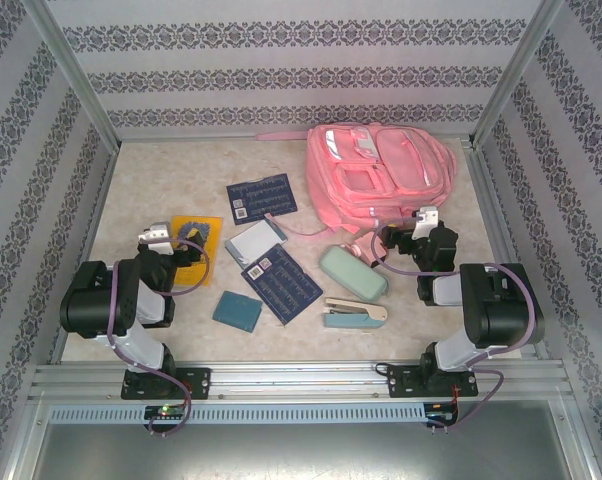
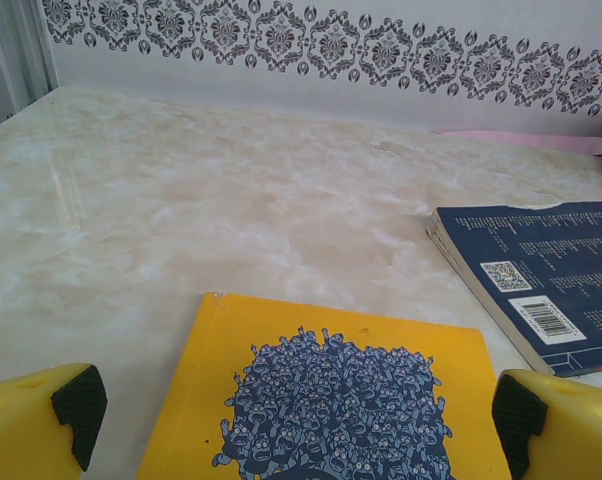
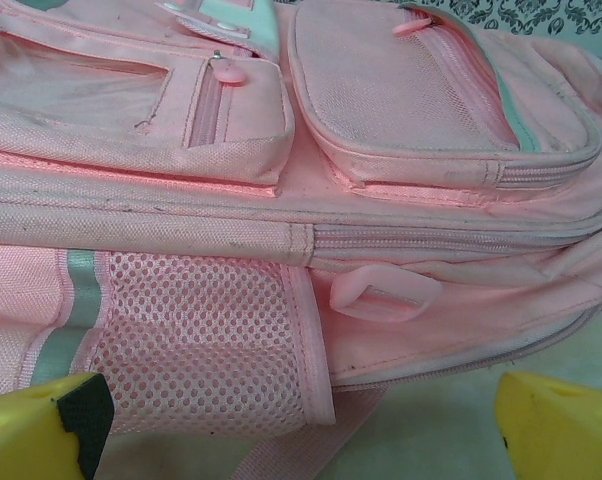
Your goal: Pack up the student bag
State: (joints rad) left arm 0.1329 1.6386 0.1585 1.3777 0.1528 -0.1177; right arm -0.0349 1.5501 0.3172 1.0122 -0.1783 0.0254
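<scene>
Has left gripper, jaws apart, low over yellow book; has right gripper, jaws apart too, facing student bag mesh side.

Pale marbled table enclosed by white walls with dark damask bands.

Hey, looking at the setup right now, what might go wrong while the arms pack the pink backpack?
1. The student bag looks zipped; the right gripper, open, may slip off the small soft zipper pull.
2. The yellow book lies flat on the table; the open left gripper may scrape without lifting it.
</scene>
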